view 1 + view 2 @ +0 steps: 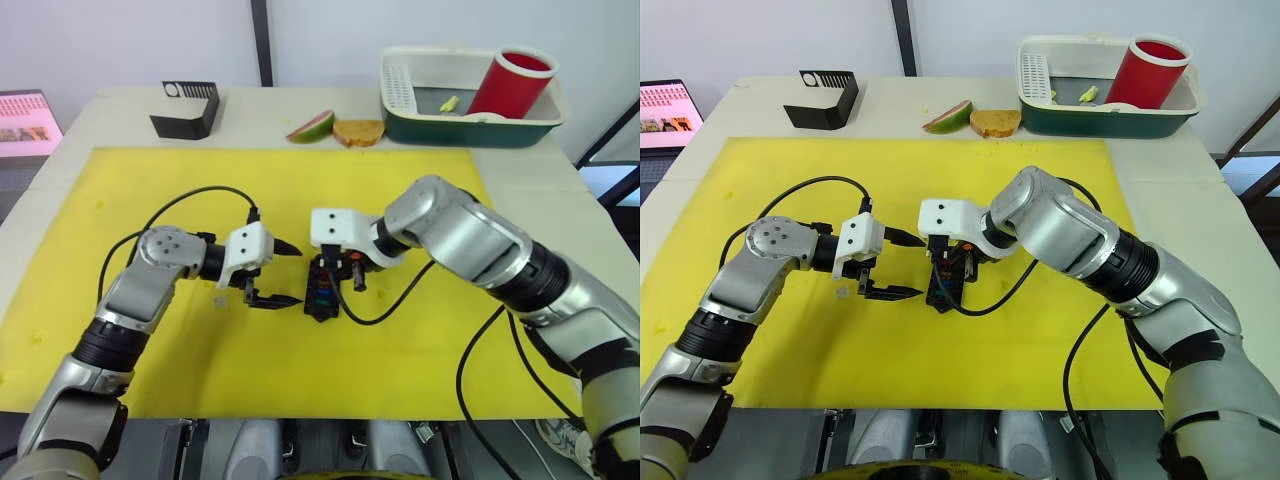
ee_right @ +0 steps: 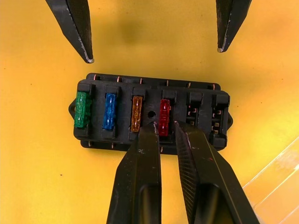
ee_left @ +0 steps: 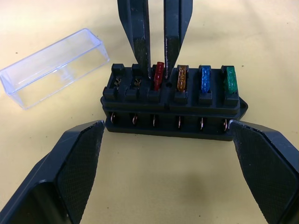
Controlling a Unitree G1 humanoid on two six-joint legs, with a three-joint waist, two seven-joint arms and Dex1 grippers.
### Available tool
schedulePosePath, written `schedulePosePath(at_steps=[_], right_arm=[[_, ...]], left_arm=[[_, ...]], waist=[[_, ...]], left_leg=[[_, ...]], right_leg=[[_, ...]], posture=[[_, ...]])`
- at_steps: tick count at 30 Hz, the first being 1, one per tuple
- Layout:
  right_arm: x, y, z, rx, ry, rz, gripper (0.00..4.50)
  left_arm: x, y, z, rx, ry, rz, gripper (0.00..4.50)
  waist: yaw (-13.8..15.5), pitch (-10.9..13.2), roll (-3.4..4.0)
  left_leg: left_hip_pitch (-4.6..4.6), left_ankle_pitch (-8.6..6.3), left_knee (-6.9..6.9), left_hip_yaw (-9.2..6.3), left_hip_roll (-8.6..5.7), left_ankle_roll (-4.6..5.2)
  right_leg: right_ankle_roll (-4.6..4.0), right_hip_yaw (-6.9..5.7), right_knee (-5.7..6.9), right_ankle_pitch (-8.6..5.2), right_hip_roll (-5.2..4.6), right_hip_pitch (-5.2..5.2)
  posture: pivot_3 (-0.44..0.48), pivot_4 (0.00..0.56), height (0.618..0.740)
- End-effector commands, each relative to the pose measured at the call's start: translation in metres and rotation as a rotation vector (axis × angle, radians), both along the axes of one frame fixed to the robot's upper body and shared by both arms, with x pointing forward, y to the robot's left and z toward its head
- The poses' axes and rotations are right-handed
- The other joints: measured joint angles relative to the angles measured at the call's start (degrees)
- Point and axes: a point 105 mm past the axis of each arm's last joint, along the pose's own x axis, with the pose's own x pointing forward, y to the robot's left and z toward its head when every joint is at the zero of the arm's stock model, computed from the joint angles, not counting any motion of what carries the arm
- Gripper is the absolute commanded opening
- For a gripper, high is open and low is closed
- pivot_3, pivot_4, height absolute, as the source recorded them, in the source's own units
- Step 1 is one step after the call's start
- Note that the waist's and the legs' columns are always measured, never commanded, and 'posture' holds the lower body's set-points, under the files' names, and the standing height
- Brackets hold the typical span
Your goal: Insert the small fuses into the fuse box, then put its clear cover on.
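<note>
The right gripper (image 2: 163, 125) clamps the red fuse (image 2: 164, 116) in the fuse box (image 2: 152, 113); the left gripper (image 3: 166, 135), jaws apart, flanks the box, beside the clear cover (image 3: 51, 67).

I see the fuse box (image 2: 152, 114), a small black rectangular block with 6 slots in a row, lying flat on the yellow mat between the 2 arms. 4 of the small fuses stand upright in neighbouring slots: green (image 2: 81, 110) at one end, then blue (image 2: 109, 111), amber (image 2: 136, 113) and red (image 2: 164, 116), while the 2 slots at the other end are bare and show their metal contacts. The clear cover (image 3: 52, 66), a transparent rectangular lid, lies on the mat just beside the box's empty-slot end, apart from it.
</note>
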Motion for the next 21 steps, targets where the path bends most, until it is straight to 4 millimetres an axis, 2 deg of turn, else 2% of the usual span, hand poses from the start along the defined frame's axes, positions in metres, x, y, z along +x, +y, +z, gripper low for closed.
schedulePosePath(at_steps=[1, 10, 14, 18, 21], right_arm=[[0.001, 0.001, 0.022, 0.034, -0.063, 0.018, 0.66], [-0.005, -0.010, 0.042, 0.092, -0.069, 0.030, 0.66], [-0.005, -0.013, 0.051, 0.239, -0.044, 0.010, 0.66], [-0.001, -0.009, 0.051, 0.417, -0.257, 0.092, 0.66], [-0.010, -0.008, 0.042, 0.501, -0.184, 0.130, 0.66]], left_arm=[[0.001, 0.000, 0.008, -0.006, -0.038, -0.008, 4.50], [0.001, 0.000, 0.009, -0.004, -0.040, -0.008, 4.50], [0.001, 0.002, 0.009, -0.006, -0.040, -0.002, 4.50], [0.001, 0.004, 0.009, -0.008, -0.038, 0.005, 4.50], [0.001, 0.005, 0.010, -0.011, -0.037, 0.012, 4.50]], waist=[[0.0, 0.0, 0.00], [0.0, 0.0, 0.00], [0.1, 0.0, 0.00], [0.2, 0.0, -0.06], [0.1, 0.0, -0.04]], left_leg=[[0.00, 0.00, 0.00, 0.00, 0.00, 0.00], [-0.01, 0.00, 0.00, 0.00, 0.00, 0.00], [-0.01, 0.00, 0.00, 0.00, 0.00, 0.00], [0.00, 0.00, 0.00, -0.02, 0.00, 0.00], [-0.01, 0.00, 0.00, 0.01, -0.02, 0.00]], right_leg=[[0.00, 0.00, 0.00, 0.00, 0.00, 0.00], [0.00, 0.00, -0.01, 0.00, 0.00, -0.01], [0.00, 0.00, -0.01, 0.00, 0.00, 0.00], [0.00, -0.03, -0.03, 0.00, -0.01, 0.05], [0.01, -0.02, -0.02, 0.01, -0.02, 0.02]], posture=[[0.000, 0.150, 0.740], [0.000, 0.150, 0.740], [0.000, 0.150, 0.740], [0.000, 0.150, 0.740], [0.000, 0.150, 0.740]])
